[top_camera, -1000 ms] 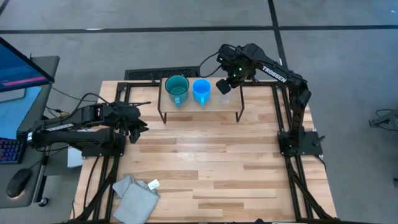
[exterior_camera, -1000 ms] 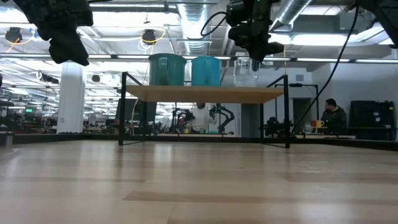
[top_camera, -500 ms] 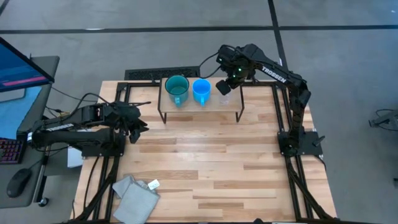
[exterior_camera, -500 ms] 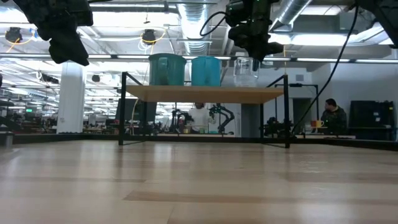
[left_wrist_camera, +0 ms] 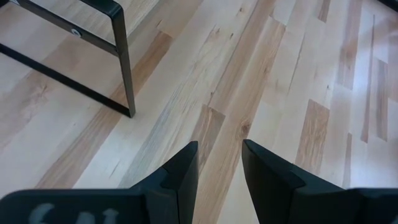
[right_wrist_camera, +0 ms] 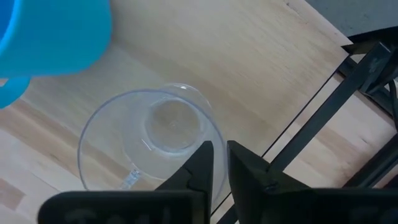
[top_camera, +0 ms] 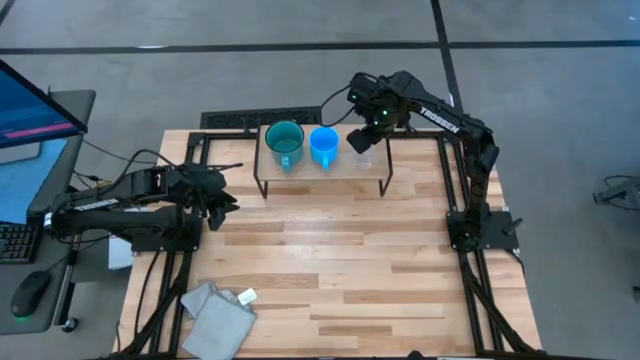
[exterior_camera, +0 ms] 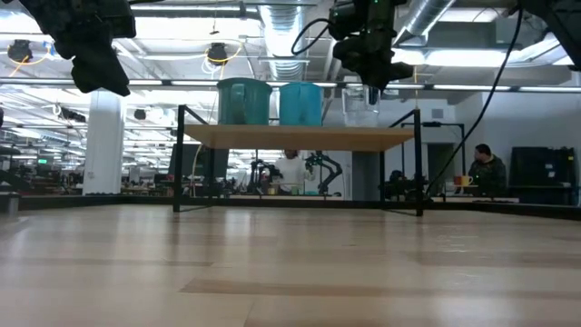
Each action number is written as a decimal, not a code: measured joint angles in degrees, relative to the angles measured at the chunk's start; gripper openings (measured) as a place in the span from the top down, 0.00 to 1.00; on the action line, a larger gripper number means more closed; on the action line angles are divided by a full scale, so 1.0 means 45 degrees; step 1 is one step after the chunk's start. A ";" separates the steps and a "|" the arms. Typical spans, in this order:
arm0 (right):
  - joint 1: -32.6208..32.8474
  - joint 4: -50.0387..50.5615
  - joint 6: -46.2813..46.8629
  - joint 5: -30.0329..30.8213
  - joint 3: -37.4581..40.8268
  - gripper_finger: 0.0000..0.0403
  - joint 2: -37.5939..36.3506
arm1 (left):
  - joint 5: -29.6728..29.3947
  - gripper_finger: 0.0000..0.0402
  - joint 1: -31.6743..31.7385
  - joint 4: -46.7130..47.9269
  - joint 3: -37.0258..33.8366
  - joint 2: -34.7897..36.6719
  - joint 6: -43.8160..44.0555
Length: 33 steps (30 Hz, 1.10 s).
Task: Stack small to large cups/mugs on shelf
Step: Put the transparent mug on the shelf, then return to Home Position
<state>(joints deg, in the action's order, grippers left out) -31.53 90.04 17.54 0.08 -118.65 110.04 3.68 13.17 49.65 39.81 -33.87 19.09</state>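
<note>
On the light-wood shelf point(top_camera: 320, 172) at the table's far side, three vessels stand in a row on their bases: a teal mug point(top_camera: 285, 143), a blue mug point(top_camera: 324, 145) and a clear cup point(top_camera: 361, 157). My right gripper point(right_wrist_camera: 221, 168) points straight down over the clear cup point(right_wrist_camera: 149, 143). It is slightly open, one finger inside the rim and one outside. My left gripper point(left_wrist_camera: 219, 163) hangs open and holding nothing above the table's left part point(top_camera: 222, 200), away from the shelf. My right gripper straddles the clear cup's rim point(right_wrist_camera: 214, 144) from above, on the side away from the blue mug point(right_wrist_camera: 50, 37). A narrow gap shows between the fingers, and I cannot tell whether either one touches the wall. The cup stands upright on the shelf.
A grey folded cloth point(top_camera: 215, 318) lies at the table's near left corner with a small white tag point(top_camera: 247, 296) beside it. The shelf's black legs point(left_wrist_camera: 124, 68) stand on the table. Bare wooden tabletop point(top_camera: 340, 260) spreads in front of the shelf. A monitor and keyboard sit left of the table.
</note>
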 joint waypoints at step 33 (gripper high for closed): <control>0.0004 0.0092 -0.0854 -0.1574 -0.3372 0.90 -0.1534 | 0.0002 0.72 0.0000 -0.0005 0.0000 0.0002 -0.0167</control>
<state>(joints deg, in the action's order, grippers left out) -31.51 90.45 13.70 -7.01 -133.82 103.14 3.69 13.17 49.63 39.81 -33.86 18.33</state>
